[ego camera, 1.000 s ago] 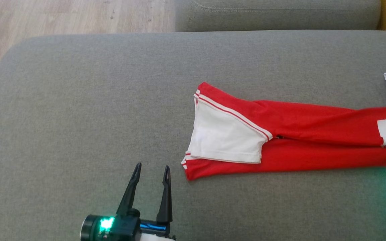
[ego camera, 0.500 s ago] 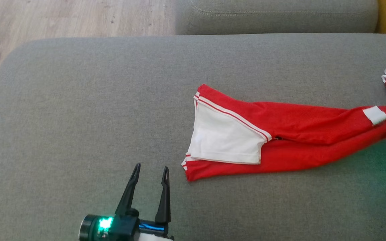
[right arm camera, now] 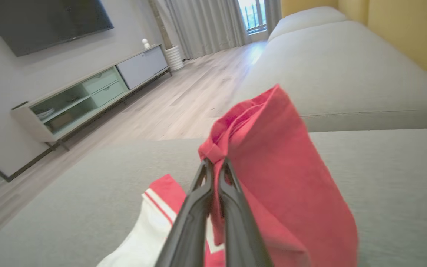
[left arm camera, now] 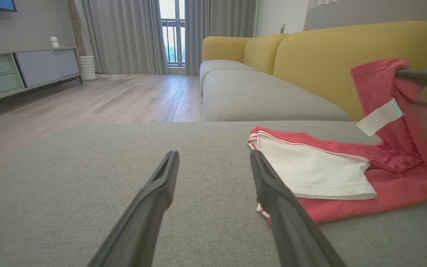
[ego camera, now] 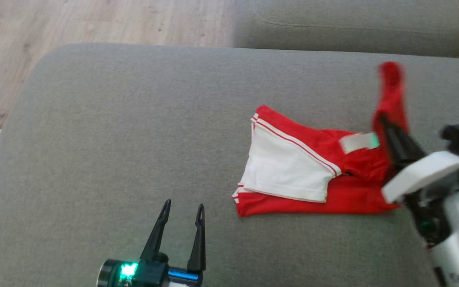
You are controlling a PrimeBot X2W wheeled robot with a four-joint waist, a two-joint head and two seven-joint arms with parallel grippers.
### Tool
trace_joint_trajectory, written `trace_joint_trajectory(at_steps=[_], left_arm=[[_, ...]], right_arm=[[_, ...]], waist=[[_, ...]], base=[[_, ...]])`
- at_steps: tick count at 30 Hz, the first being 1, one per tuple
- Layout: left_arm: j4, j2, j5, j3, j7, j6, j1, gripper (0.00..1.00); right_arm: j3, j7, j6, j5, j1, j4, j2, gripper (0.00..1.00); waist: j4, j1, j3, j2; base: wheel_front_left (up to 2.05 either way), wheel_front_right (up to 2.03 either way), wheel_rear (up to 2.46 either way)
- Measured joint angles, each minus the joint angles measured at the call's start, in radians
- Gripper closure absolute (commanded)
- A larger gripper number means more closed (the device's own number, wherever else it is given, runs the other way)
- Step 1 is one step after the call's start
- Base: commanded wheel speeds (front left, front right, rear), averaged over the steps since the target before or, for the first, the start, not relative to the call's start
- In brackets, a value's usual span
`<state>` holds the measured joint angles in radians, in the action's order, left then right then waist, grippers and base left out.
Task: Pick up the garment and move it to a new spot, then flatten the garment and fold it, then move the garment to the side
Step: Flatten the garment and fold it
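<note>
Cloth lies half flat, half lifted: the red jersey garment with a white side panel and striped hem [ego camera: 293,171] rests on the broad grey woven sofa cushion [ego camera: 134,139], toward the cushion's right part; its left end is spread flat, presumably as the base of a fold; its right end stands up off the cushion because the right gripper [right arm camera: 215,163] has its two dark fingers pinched together on a bunched red edge there, with the white rectangular label [ego camera: 359,142] just beside the grip; I judge this raised end is meant to be carried over the flat part; the left gripper [ego camera: 183,204] sits low over the cushion, fingers spread with nothing between them, just beside the hem's near corner and to its left; whether a finger touches the cloth I cannot tell.
</note>
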<state>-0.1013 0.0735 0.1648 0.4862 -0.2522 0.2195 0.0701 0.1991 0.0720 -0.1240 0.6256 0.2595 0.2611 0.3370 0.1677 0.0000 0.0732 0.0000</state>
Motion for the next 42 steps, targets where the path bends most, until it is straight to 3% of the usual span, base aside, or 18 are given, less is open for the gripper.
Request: trace_joint_trajectory(at_steps=[6,12,22,23,24,33,42], left_arm=[[0.001,-0.002,-0.009,0.0,0.0,-0.001,-0.001,0.0],[0.001,-0.006,-0.009,0.001,0.0,-0.004,-0.002,0.0],[0.0,-0.009,-0.006,0.001,0.0,-0.002,-0.002,0.0],[-0.001,-0.009,-0.005,0.001,0.0,-0.002,-0.002,0.0],[-0.002,-0.009,-0.005,0.001,0.0,-0.002,-0.002,0.0],[-0.008,-0.01,-0.005,-0.004,0.0,0.001,-0.002,0.0],[-0.004,-0.012,-0.005,-0.04,0.0,0.009,0.004,0.0]], right_arm=[[0.141,0.043,0.0,-0.001,0.053,-0.026,-0.058,1.0],[0.238,0.043,0.0,0.005,0.081,0.032,-0.103,1.0],[0.404,0.051,0.0,0.065,0.082,0.081,-0.114,1.0],[0.417,0.051,0.0,0.071,0.082,0.082,-0.114,0.73],[0.428,0.051,0.0,0.076,0.082,0.083,-0.114,0.0],[0.422,-0.089,0.0,0.076,0.083,0.056,-0.104,0.0],[0.243,-0.271,0.0,-0.023,0.06,0.04,-0.012,0.0]], waist=[[0.043,0.0001,0.01,0.0],[0.085,0.0001,0.027,0.0],[0.096,0.0001,0.032,0.0],[0.092,0.0001,0.03,0.0],[0.089,0.0001,0.028,0.0],[0.041,0.0001,0.003,0.0],[-0.022,0.0,-0.042,0.0]], base=[[0.0,0.0,0.0],[0.0,0.0,0.0],[0.0,0.0,0.0],[0.0,0.0,0.0],[0.0,0.0,0.0],[0.0,0.0,0.0],[0.0,0.0,0.0]])
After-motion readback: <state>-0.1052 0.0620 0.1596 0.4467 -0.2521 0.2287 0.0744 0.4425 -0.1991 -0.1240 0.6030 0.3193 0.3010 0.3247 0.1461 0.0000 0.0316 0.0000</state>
